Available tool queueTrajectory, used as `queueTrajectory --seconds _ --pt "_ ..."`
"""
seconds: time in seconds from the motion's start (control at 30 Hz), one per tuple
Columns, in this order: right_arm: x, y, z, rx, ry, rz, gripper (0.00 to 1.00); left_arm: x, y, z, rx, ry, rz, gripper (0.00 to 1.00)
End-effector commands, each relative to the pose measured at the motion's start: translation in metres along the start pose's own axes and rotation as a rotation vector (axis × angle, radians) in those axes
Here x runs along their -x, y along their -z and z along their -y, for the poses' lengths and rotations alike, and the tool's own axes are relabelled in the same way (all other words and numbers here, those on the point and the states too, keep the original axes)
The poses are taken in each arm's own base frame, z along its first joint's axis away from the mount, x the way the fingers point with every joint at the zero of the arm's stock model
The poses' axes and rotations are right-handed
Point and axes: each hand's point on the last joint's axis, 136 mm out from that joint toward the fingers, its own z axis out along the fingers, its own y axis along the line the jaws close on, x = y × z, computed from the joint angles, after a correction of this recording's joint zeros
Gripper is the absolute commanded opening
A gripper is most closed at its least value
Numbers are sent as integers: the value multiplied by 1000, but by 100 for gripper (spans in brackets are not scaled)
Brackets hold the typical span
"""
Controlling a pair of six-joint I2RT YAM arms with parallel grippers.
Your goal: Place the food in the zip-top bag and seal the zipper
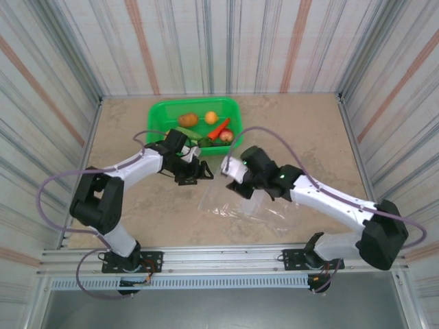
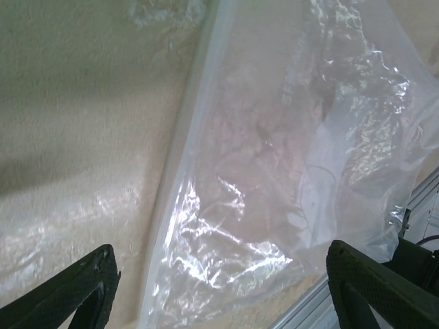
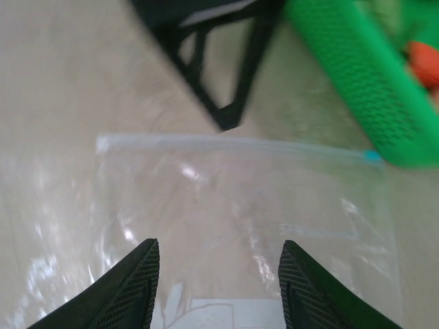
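The clear zip-top bag (image 1: 240, 202) lies flat and crinkled on the table. Its zipper (image 3: 233, 146) is a pale strip with a blue end, and it also runs as a pale edge (image 2: 180, 157) in the left wrist view. My right gripper (image 3: 219, 288) hovers half open over the bag, with nothing between its fingers. My left gripper (image 2: 219, 288) stands wide open at the bag's zipper end, to the left of the right gripper (image 1: 230, 175). The food sits in the green basket (image 1: 159, 110): a potato (image 1: 188, 120), an orange (image 1: 211, 117) and a carrot (image 1: 219, 127).
The basket's mesh wall (image 3: 357, 82) stands just beyond the bag's far left corner. Striped walls close in the table on three sides. A metal rail (image 1: 219, 257) runs along the near edge. Bare table lies at the far right (image 1: 309, 130).
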Motion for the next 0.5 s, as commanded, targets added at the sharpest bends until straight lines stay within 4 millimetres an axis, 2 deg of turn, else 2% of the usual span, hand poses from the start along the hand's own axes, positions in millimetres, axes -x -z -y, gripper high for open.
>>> queueTrajectory --seconds 0.0,0.07,0.13,0.3,0.37,0.43,0.47 --pt "6 15 25 -18 -505 87 44 20 -4 17 -75 -56 -5 81" --pt "-16 12 43 -122 -626 103 26 26 -13 17 -88 -45 -25 77" --pt "-52 13 57 -245 -792 16 0 32 -18 13 -74 -44 -21 77" --pt "-124 31 66 -501 -920 -263 0 40 -17 6 -76 -30 3 77" --pt "-143 38 67 -553 -1012 -263 1 41 -18 6 -85 -30 4 77" --pt "-160 33 61 -529 -1110 -233 8 40 -20 6 -99 -29 0 77" --pt "-168 29 58 -514 -1151 -220 8 40 -21 6 -105 -28 -2 76"
